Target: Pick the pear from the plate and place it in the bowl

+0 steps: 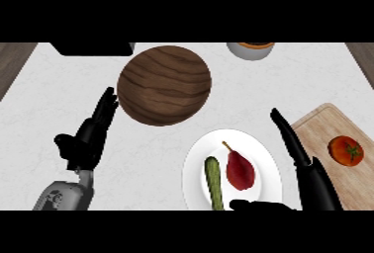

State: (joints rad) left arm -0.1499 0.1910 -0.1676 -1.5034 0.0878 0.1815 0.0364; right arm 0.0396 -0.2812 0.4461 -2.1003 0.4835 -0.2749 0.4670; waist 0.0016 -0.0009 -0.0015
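At lower centre of the frame, the pear lay on the white plate, dark red, its stem pointing toward the upper left. Just left of it on the same plate lay a narrow green cucumber, running lengthwise from the plate's middle down to its lower rim; the two sat side by side, with a thin strip of plate showing between them.

The right hand stood at the plate's right rim, fingers straight and pointing up the frame, the thumb spread out leftward across the plate's lower edge below the pear. The hand was open and held nothing; the pear lay apart from it, between fingers and thumb.

Above and left of the plate, at upper centre, sat the wooden bowl, brown and grained, with nothing seen in it.

At the left, the left hand rested on the counter just beside the bowl's lower left rim, fingers straight and pointing up, open.

At the right edge lay a board with a tomato on it. At the top edge, right of the bowl, a cup showed partly, with something orange in it. A dark object sat at the upper left, cut off by the frame.
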